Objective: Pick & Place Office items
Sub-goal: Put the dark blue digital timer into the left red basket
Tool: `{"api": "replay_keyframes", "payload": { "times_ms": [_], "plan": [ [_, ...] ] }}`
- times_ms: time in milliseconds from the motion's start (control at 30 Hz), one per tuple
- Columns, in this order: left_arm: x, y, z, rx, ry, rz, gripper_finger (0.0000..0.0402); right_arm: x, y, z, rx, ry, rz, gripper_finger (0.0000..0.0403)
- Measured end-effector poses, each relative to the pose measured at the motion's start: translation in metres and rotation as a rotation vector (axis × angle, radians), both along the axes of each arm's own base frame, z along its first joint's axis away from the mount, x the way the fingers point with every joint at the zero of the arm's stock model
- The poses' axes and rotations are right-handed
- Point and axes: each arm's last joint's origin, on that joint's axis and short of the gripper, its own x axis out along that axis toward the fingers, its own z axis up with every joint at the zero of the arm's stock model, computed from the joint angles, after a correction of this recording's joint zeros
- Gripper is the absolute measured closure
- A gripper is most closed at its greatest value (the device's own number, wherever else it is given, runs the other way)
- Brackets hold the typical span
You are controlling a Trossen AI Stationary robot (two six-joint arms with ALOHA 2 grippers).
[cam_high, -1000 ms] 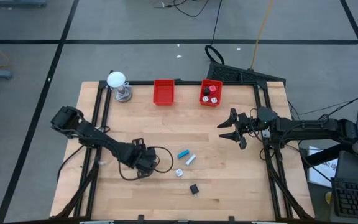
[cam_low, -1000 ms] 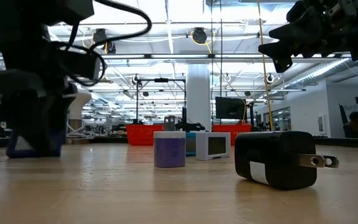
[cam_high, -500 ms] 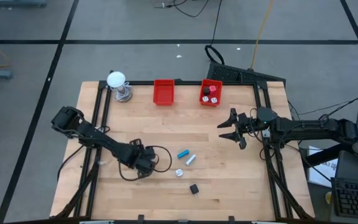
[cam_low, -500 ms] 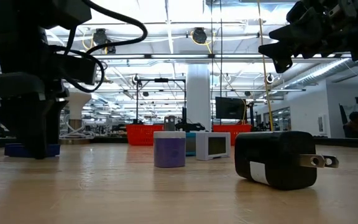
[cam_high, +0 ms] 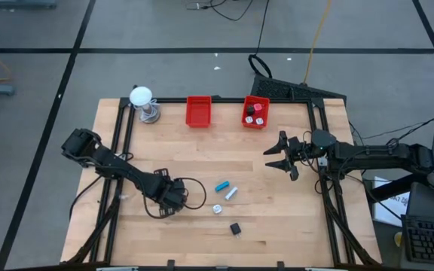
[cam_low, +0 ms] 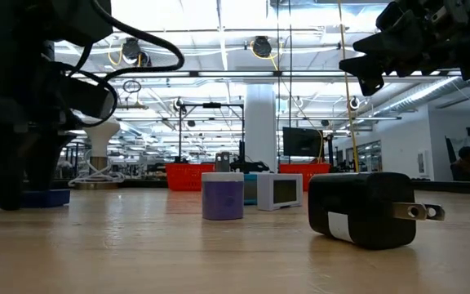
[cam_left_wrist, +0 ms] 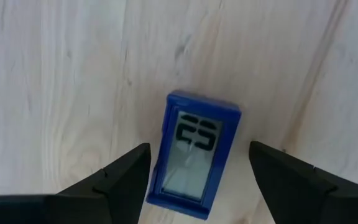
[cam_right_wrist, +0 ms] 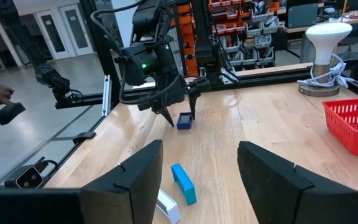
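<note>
1. My left tool (cam_left_wrist: 197, 180) hangs low over the table (cam_high: 202, 162), its two fingers (cam_left_wrist: 120, 177) spread wide on either side of a small blue digital clock (cam_left_wrist: 194, 155). The clock lies flat, face up, between them, with a gap on each side; nothing is pinched.

2. My right tool (cam_high: 277, 156) waits above the table's right part, well apart from the loose pieces. Its fingers stand partly apart and hold nothing.

3. Only the left wrist view shows the clock's grey display and its dark digits. From above, my own left tool (cam_high: 173, 197) covers it entirely. The low view shows just a thin blue edge (cam_low: 43, 197) by my dark arm. The right wrist view shows it from afar as a small blue block (cam_right_wrist: 184, 121) under my left tool (cam_right_wrist: 179, 107).

4. Beside my left tool in the high view lie a cyan piece (cam_high: 221, 185), a pale blue piece (cam_high: 231, 193), a white round piece (cam_high: 217, 209) and a black plug adapter (cam_high: 235, 228), all apart from each other.

5. The low view shows the adapter (cam_low: 364, 209) nearest, its metal prongs sticking out sideways, then a lavender cylinder (cam_low: 222, 196) and a white box (cam_low: 279, 191).

6. At the table's far edge stand two red bins: one (cam_high: 198, 111) looks empty, the other (cam_high: 255, 112) holds small pieces. A white ball on a metal stand (cam_high: 143, 102) is near the far left corner.
</note>
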Motion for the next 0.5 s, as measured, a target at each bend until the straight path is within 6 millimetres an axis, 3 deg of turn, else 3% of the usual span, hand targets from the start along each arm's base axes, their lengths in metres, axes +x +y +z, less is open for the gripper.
{"api": "replay_keyframes", "payload": {
  "times_ms": [367,500],
  "plan": [
    [-0.004,0.0001,0.0,-0.048,0.063,0.006,0.0125,0.0,0.0,0.0,0.0,0.0,0.0,0.0207],
    [-0.0046,0.0,-0.0002,-0.051,0.07,0.008,0.0145,0.0,0.0001,0.0,0.0,0.0,0.001,0.0206]
  ]
}}
